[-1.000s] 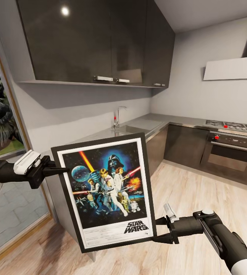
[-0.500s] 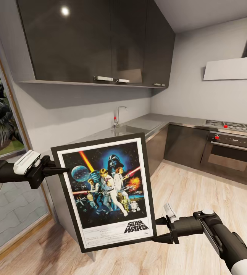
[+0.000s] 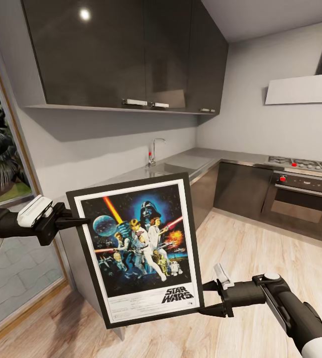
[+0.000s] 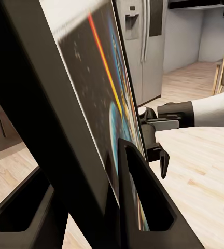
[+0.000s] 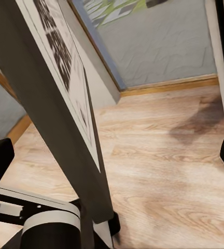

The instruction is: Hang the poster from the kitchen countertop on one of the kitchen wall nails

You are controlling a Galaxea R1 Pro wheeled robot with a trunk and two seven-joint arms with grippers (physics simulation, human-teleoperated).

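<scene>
Ahead of us runs the kitchen countertop, matte grey, with its sink and tap, dark cabinets above and pale wood floor below. We hold the poster upright in the air, reading "STAR WARS". Our left gripper clamps its upper left edge; our right gripper is open around its lower right corner.

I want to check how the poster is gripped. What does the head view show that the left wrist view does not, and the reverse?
Head view alone: the poster's whole face with its STAR WARS title, the left gripper at its upper left edge, the countertop with sink and tap, the stove.

Left wrist view alone: fingers clamped on both sides of the frame edge, and a steel fridge.

Both: the poster, the right gripper at its lower right corner, the wood floor.
</scene>
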